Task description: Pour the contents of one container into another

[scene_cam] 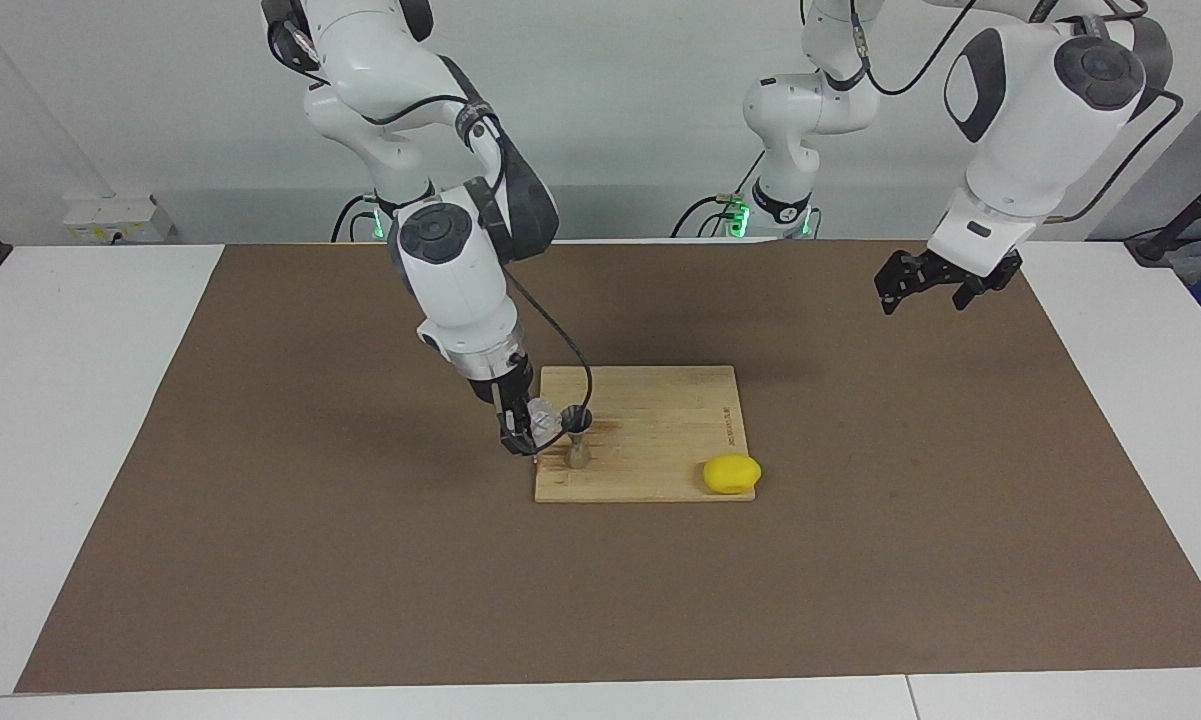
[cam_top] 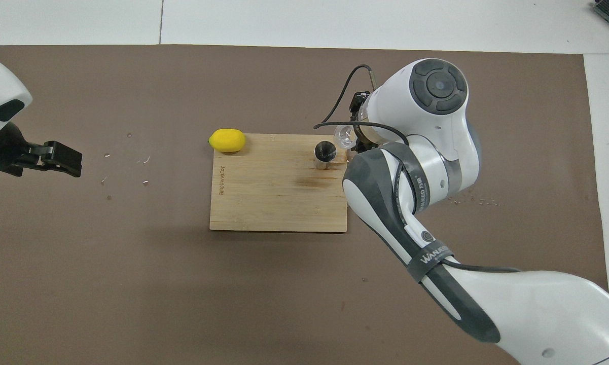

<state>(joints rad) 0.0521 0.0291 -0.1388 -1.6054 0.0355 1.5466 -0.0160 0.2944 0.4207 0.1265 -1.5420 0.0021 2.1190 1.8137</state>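
Your right gripper [scene_cam: 532, 432] grasps the clear cup [scene_cam: 543, 417], tipped at the jigger [scene_cam: 577, 437] near the cutting board [scene_cam: 660, 440] edge: the pouring step. Next, tilt slowly over its mouth. Your left gripper [scene_cam: 925, 283] waits with fingers spread over the mat [scene_cam: 860, 560].

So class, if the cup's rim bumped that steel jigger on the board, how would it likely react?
The jigger would probably tip: it stands tall on a small foot with a narrow waist. Once down, its cone shape would likely roll in a curve on the cutting board. Steel, so unlikely to break.
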